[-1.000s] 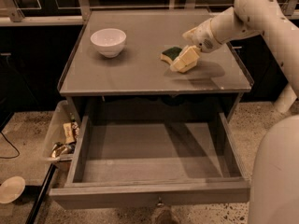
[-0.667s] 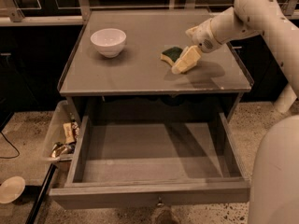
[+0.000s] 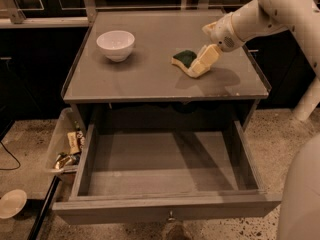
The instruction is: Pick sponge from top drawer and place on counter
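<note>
The sponge [image 3: 183, 58], dark green on pale yellow foam, lies flat on the grey counter [image 3: 150, 76], right of its middle. My gripper [image 3: 202, 63] reaches in from the upper right and sits at the sponge's right end, touching or nearly touching it, low over the counter. The top drawer [image 3: 165, 204] is pulled fully open below the counter, and its inside shows nothing in it.
A white bowl [image 3: 115, 44] stands on the counter's back left. A clear plastic bin of clutter [image 3: 67, 146] sits on the floor left of the drawer. A white dish [image 3: 11, 203] lies on the speckled floor at the far left. My white arm [image 3: 280, 14] crosses the upper right.
My gripper has shifted very slightly up and to the right. The sponge has stayed where it lies on the counter.
</note>
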`<action>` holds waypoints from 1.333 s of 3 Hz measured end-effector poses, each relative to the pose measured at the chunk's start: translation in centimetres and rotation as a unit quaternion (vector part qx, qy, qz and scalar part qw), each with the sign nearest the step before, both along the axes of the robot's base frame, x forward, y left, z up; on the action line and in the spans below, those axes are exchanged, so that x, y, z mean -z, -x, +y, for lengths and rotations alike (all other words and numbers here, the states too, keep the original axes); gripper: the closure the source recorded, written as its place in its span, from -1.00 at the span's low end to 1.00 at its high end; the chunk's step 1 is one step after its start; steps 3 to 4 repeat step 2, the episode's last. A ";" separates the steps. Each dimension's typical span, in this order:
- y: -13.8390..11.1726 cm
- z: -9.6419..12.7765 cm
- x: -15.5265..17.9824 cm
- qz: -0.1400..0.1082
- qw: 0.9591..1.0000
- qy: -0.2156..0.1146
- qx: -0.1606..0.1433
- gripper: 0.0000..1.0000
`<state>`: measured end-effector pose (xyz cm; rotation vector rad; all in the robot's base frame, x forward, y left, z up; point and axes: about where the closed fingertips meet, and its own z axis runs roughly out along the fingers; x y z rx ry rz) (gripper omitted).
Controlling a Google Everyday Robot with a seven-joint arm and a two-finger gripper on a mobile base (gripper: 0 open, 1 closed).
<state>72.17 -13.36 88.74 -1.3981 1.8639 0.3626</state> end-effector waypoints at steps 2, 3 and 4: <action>1.8 -1.6 -3.7 -0.025 1.000 -0.002 0.003 -1.00; 1.8 -1.6 -3.7 -0.025 1.000 -0.002 0.003 -1.00; 1.8 -1.6 -3.7 -0.025 1.000 -0.002 0.003 -1.00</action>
